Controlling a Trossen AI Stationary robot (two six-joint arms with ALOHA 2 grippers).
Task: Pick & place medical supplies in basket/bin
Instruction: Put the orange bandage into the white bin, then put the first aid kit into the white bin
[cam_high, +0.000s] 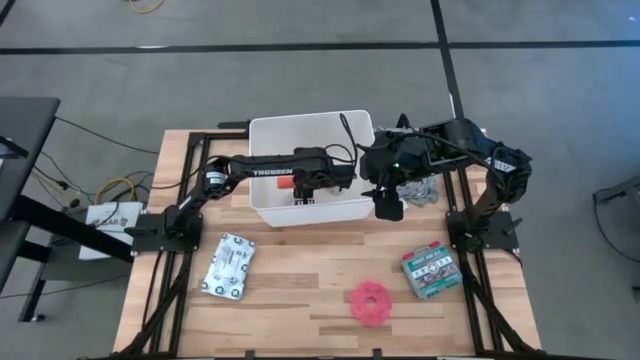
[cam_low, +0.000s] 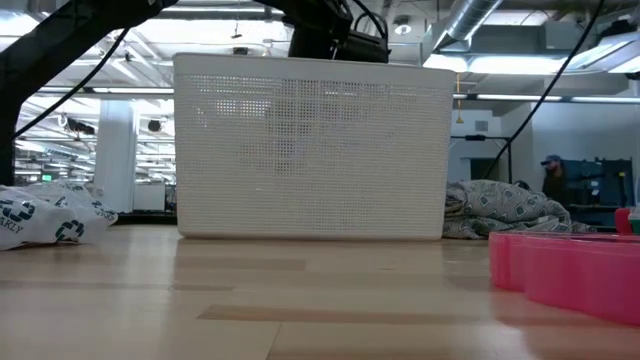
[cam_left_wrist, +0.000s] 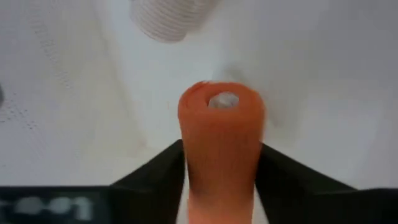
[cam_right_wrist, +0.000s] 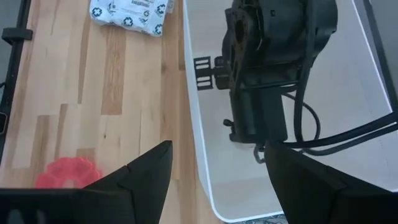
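The white bin (cam_high: 262, 122) stands at the table's far middle. My left gripper (cam_high: 303, 188) hangs inside it, pointing steeply down. The orange cylinder (cam_left_wrist: 221, 137) lies crosswise between its open fingers (cam_left_wrist: 155, 171), above the bin's floor (cam_left_wrist: 323, 74). The cylinder's near part is smeared, with thin light slits on both sides. A pale ribbed roll (cam_left_wrist: 163, 22) lies on the floor beyond. My right gripper (cam_right_wrist: 217, 146) hovers open and empty over the bin's near right corner (cam_high: 388, 207). My left gripper has the orange cylinder between its two fingers, which cross the cylinder's length, with the holed end turned up toward the wrist camera. I cannot tell whether the fingers touch its sides.
On the near half of the table lie a white packet with green print (cam_high: 229, 265), a pink tape roll (cam_high: 370, 303) and a green-white box (cam_high: 430, 270). A grey patterned cloth (cam_high: 415, 188) is bunched against the bin's right side. The bin's perforated wall (cam_low: 310, 150) stands tall.
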